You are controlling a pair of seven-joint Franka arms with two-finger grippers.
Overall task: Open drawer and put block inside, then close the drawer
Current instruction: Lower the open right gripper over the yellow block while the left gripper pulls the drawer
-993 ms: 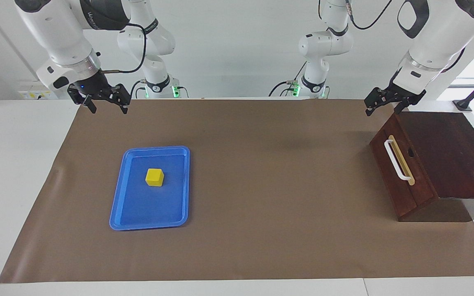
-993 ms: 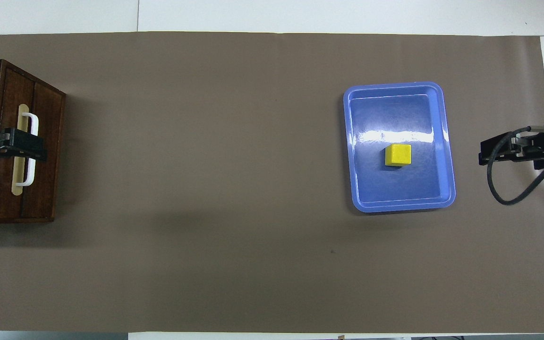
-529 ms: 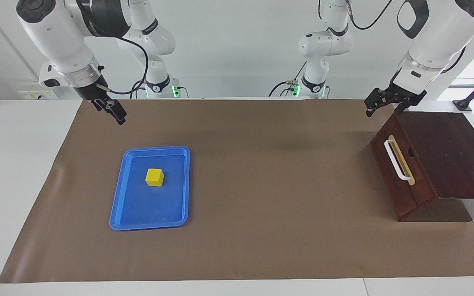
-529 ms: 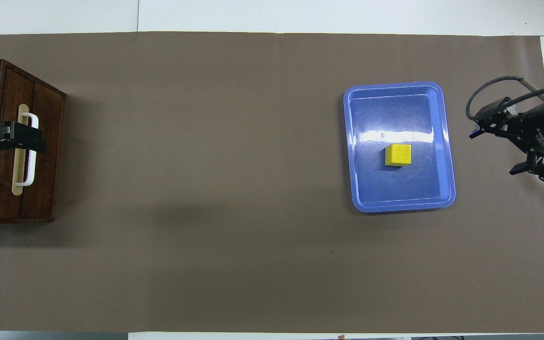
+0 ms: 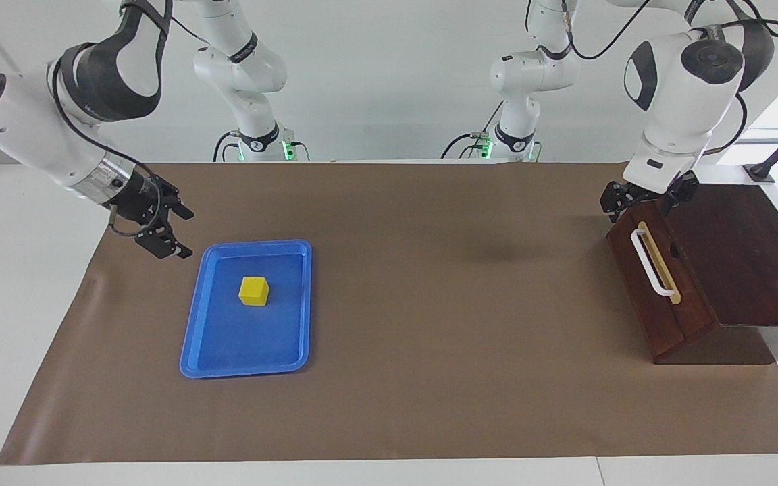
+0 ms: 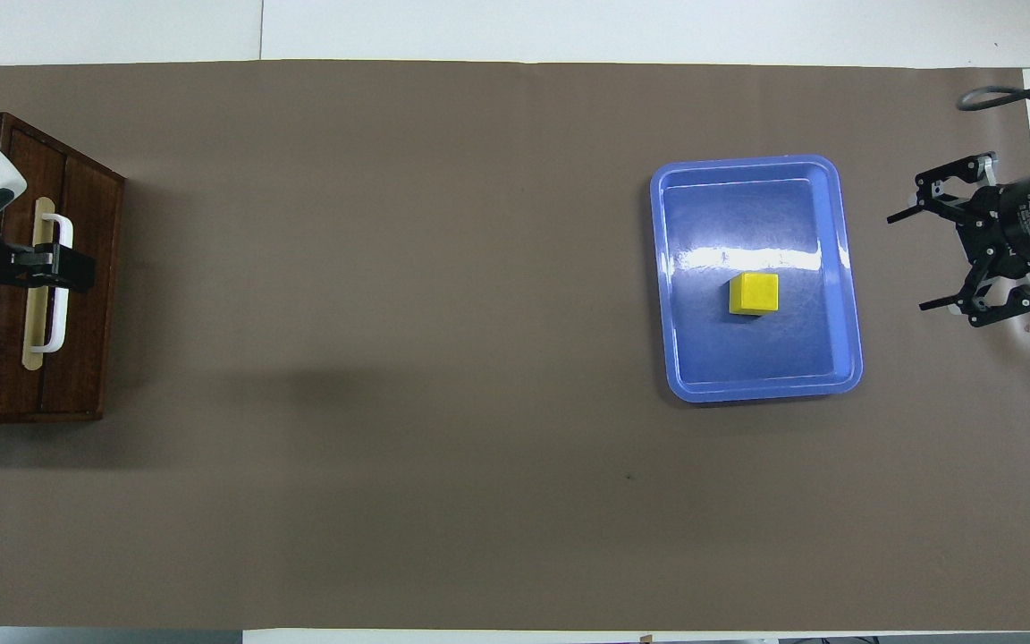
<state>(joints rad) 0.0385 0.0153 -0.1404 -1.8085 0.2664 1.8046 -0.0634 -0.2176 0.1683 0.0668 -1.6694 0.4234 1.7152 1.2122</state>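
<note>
One brown paper sheet (image 5: pixel 429 304) covers the white table; both open, empty grippers, right gripper (image 5: pixel 176 233) and left gripper (image 5: pixel 642 202), have descended toward the small yellow cube (image 5: pixel 254 291) and the dark wooden drawer (image 5: pixel 659 283).

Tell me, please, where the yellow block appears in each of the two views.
Facing view: the block is left of centre, in the blue tray, in the half nearer to the robots.
Overhead view: the block is right of centre, in the same tray.
Shared landmark: the blue tray.

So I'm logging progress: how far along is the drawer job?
Nothing is done yet. The drawer is shut and the block sits in the tray. The open left gripper is over the drawer's top edge; the open right gripper is beside the tray. Opening, loading and closing remain.
</note>
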